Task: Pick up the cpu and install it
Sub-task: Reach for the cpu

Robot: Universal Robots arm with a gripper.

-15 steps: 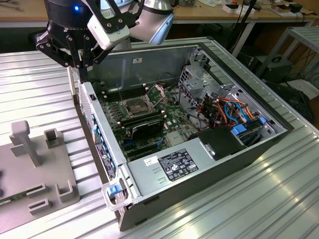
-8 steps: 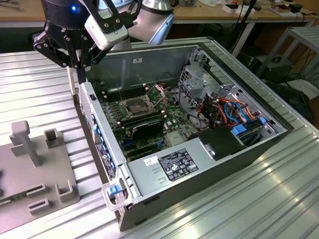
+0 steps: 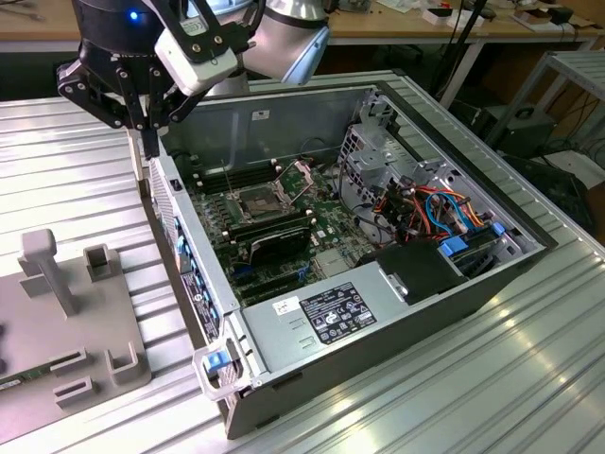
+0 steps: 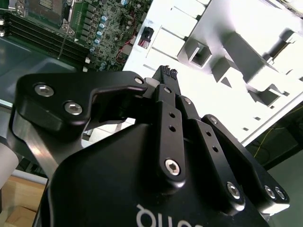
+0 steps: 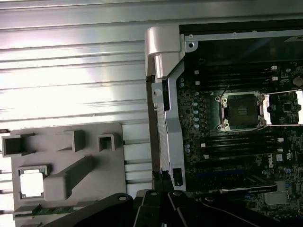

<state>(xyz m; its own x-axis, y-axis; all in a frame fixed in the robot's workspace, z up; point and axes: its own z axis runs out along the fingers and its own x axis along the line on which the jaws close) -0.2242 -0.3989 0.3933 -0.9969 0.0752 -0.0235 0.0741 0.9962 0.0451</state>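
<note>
**Tool** [image 4: 165, 71]: The fingers are clenched tip to tip with nothing between them. In the exterior view the tool [image 3: 148, 137] hangs just above the side wall of the computer case [image 3: 180, 236], at the exterior view's left.

**Cpu** [image 5: 32, 183]: It lies flat in a square recess of the grey holder tray [image 5: 71, 137]. The tray rests on the ribbed metal surface [image 5: 71, 61] beside the case, well apart from the tool. The cpu is not yet picked up.

**Socket** [image 5: 241, 111]: It sits on the motherboard [image 5: 199, 123] inside the case. Its metal frame appears swung open, and no chip is in it.

**Hazards (judged):**
- A descent from this position may strike the case wall, because the tool is over its edge.
- A clenched tool cannot straddle the cpu. Contact would press on its top or on the recess walls.
- A tilted or off-centre seating may damage the socket contacts.

**Markings:** A white label [image 3: 331, 312] on the power supply [image 3: 284, 345] carries print, and white print shows on the motherboard. None is transcribed here.
</note>
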